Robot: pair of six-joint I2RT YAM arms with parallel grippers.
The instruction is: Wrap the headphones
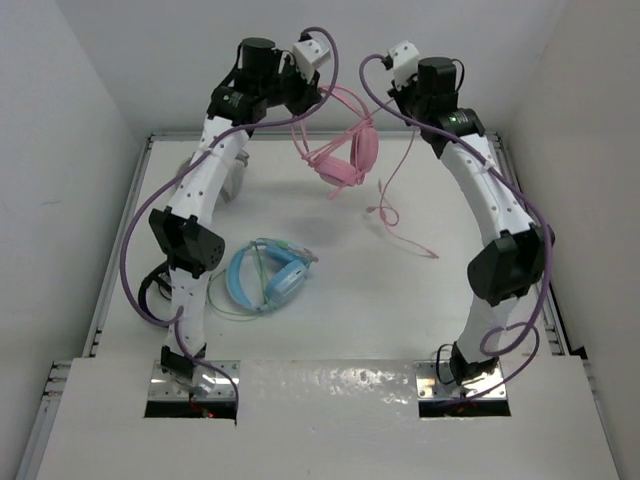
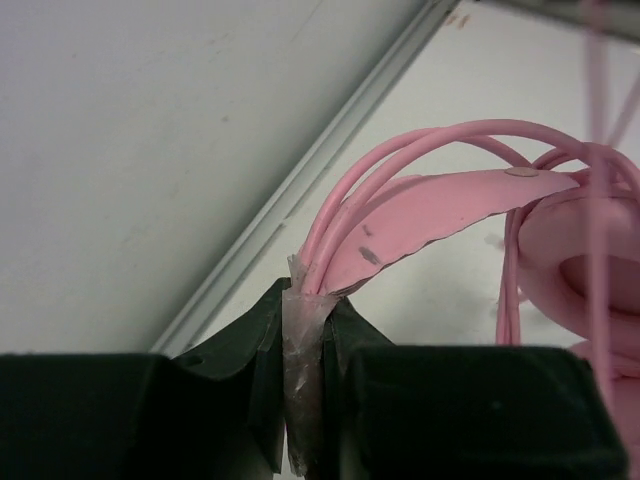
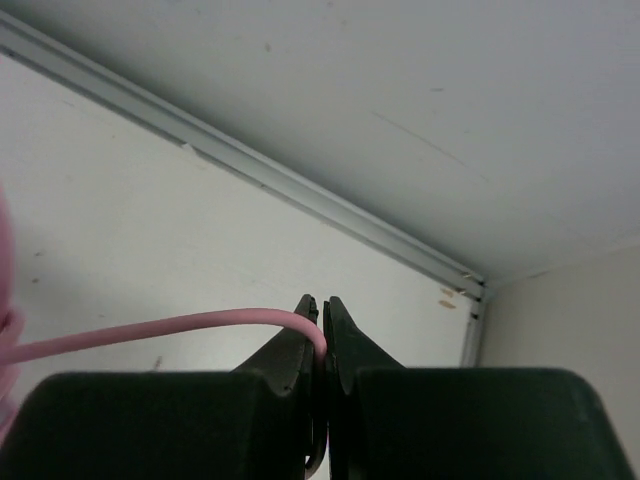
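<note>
The pink headphones [image 1: 345, 155] hang above the back of the table, ear cups low. My left gripper [image 1: 303, 100] is shut on the top of their headband together with a few loops of the pink cable [image 2: 400, 160]. In the left wrist view the headband [image 2: 440, 205] rises from between the fingertips of that gripper [image 2: 308, 300]. My right gripper [image 1: 392, 98] stays raised to the right of the headphones. It is shut on a single strand of cable [image 3: 150, 328], pinched at the tips of the gripper [image 3: 322, 335]. The cable's free end [image 1: 400, 232] trails over the table.
Light-blue headphones [image 1: 265, 278] lie on the table in front of the left arm. A grey object [image 1: 236, 182] sits partly behind that arm. White walls close in the back and both sides, with a metal rail [image 3: 250, 170] along the table's back edge.
</note>
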